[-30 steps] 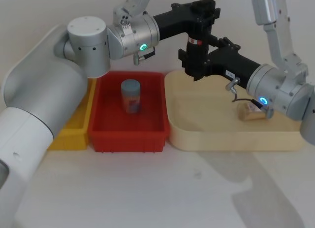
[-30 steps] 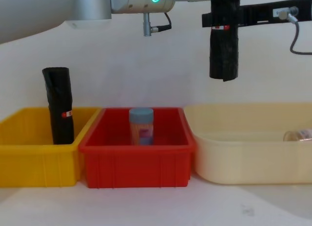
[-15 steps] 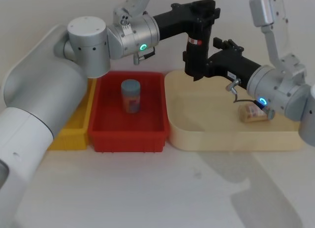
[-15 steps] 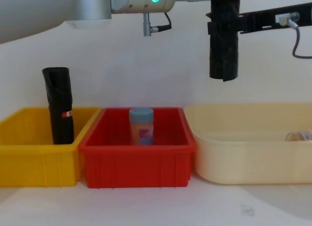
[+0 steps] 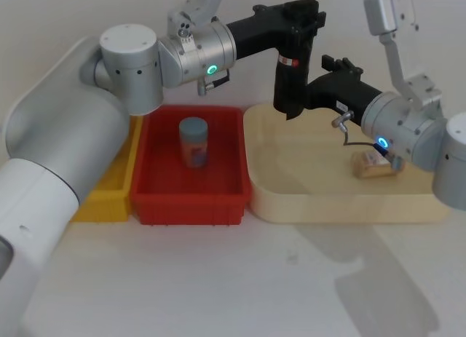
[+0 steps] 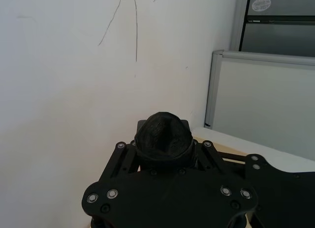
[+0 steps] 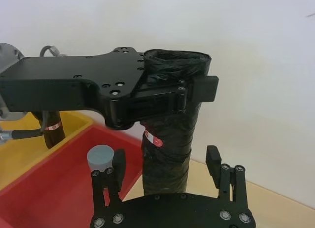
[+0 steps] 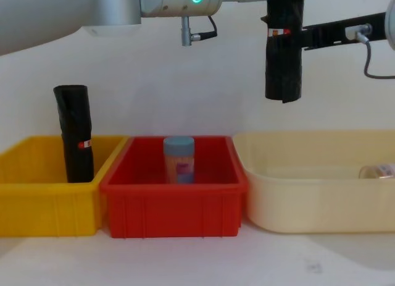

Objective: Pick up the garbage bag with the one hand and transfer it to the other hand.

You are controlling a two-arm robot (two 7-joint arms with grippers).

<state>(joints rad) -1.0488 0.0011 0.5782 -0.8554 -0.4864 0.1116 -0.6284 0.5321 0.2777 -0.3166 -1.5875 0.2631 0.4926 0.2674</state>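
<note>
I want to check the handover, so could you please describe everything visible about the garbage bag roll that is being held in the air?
The garbage bag is a tightly rolled cylinder of crinkled black plastic film with a small red-and-white label around it. It hangs upright above the left part of the beige tray, not touching it. The left gripper clamps its upper end. The right gripper sits at its lower half with a finger on each side, open and not gripping it.
</note>
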